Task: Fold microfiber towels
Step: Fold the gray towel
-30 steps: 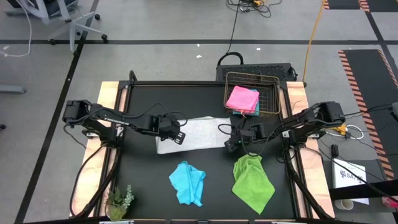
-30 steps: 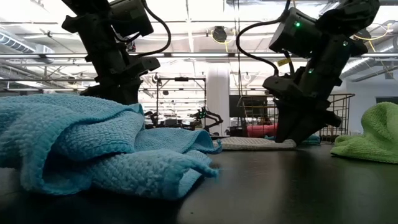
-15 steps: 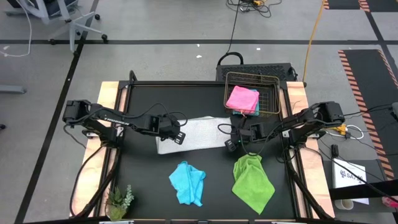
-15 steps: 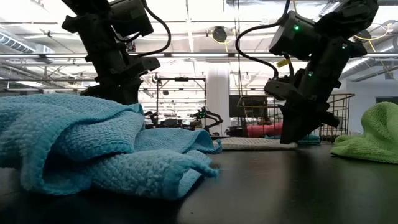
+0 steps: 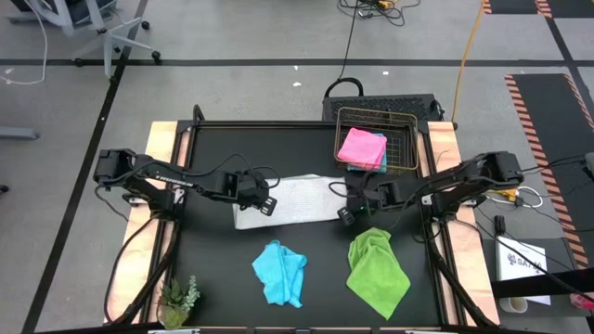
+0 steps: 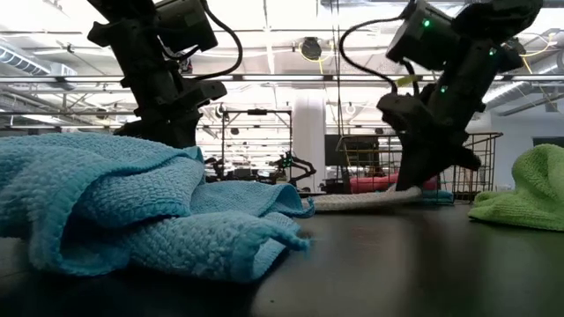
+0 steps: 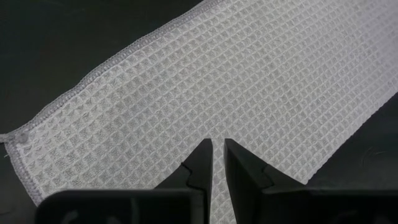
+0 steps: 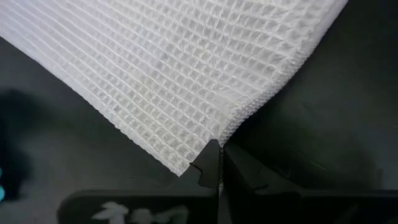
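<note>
Towel edge pinched in R tool.

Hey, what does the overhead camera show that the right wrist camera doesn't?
Only the overhead view shows the whole table: the blue towel, the green towel, the pink towel in the wire basket, the small plant, and the left gripper above the white towel's other end. Only the right wrist view shows the right gripper shut on the white towel's edge, with its waffle weave. Both show the white towel and the right gripper.
</note>
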Controlling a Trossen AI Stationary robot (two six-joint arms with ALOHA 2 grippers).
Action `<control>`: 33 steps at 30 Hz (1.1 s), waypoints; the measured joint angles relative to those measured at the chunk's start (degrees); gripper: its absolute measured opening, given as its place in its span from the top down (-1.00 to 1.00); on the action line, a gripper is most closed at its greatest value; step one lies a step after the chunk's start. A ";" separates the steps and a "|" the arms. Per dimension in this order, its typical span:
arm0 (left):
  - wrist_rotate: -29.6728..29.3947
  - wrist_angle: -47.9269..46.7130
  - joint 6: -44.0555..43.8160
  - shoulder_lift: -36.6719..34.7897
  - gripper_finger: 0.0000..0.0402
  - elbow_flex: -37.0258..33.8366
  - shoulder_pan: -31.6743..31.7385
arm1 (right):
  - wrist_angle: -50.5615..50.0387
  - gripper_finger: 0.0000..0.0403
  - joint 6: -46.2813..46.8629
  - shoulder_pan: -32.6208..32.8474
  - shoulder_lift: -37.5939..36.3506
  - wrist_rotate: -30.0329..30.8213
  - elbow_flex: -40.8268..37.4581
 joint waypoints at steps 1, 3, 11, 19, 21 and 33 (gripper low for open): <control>0.00 0.00 0.07 0.00 0.79 0.00 0.00 | -0.58 1.00 -0.02 0.00 -0.82 0.24 0.00; 0.02 0.12 0.30 0.00 0.79 0.00 0.00 | -2.15 1.00 -0.02 0.02 -2.72 1.38 0.00; 2.30 -0.03 0.46 0.00 0.79 0.00 -0.11 | -10.65 1.00 -0.04 0.00 -9.32 2.95 0.07; 4.62 -1.39 0.06 0.00 0.79 0.00 -4.09 | -13.11 1.00 -0.59 0.00 -10.90 2.93 0.07; 3.69 -2.01 -1.14 0.34 0.79 -0.11 -5.38 | -13.04 1.00 -0.66 0.00 -10.92 2.93 0.07; 3.39 -2.49 -5.91 7.57 0.79 -1.77 -8.44 | -18.81 1.00 -5.29 0.00 -10.92 4.63 6.70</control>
